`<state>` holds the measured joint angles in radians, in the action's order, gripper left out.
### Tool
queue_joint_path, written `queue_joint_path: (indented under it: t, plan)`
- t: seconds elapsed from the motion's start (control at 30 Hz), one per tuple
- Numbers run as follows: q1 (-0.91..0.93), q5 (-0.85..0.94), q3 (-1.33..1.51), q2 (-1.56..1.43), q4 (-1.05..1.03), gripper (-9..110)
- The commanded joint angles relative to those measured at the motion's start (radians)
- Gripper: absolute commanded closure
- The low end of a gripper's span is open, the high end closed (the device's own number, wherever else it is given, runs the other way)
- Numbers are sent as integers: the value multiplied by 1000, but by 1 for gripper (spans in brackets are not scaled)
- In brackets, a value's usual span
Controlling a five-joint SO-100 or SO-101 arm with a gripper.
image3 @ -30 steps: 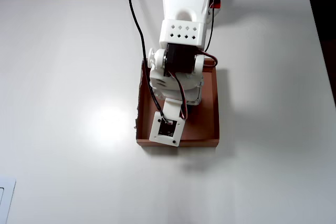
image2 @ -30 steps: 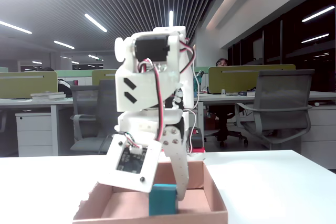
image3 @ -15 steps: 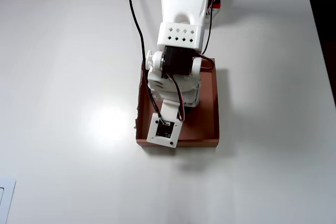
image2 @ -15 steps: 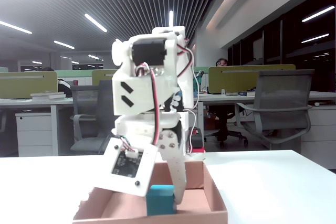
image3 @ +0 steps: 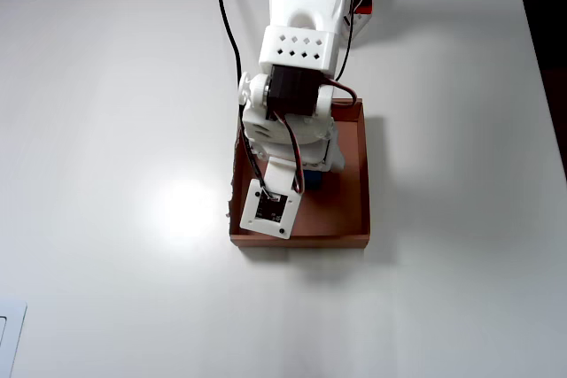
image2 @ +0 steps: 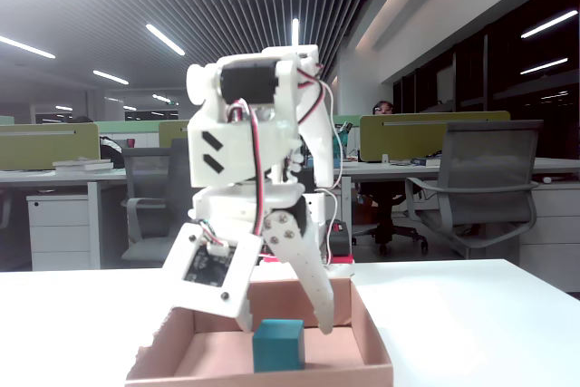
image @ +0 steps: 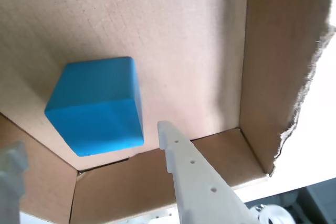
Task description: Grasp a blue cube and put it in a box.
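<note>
Cardboard box (image3: 361, 185) sits on the white counter (image3: 115, 130) right under my arm, its torn wall off to the side of my gripper (image2: 285, 322) in the wrist view. My gripper hangs above the box floor with its jaws spread and holding nothing. Down between and below the fingers (image: 181, 161), the blue cube (image: 97, 106) rests on the box floor near the middle, clear of both fingers.

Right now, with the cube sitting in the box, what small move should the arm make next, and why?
Probably lift straight up and pull back. The blue cube rests on the floor of the box, and the gripper is open above it, touching nothing, so only clearing the walls remains.
</note>
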<state>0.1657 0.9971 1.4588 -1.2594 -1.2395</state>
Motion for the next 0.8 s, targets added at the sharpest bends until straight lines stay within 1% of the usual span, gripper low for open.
queue_joint_path:
  t: [0.0,0.4,0.43,0.53,0.77]
  plan:
    - [9,6,-2,-94,-17,62]
    - [48,12,0,-235,-71,62]
    - [60,12,15,-331,-78,62]
    - [57,12,55,-469,-91,62]
    - [58,14,150,-649,-89,63]
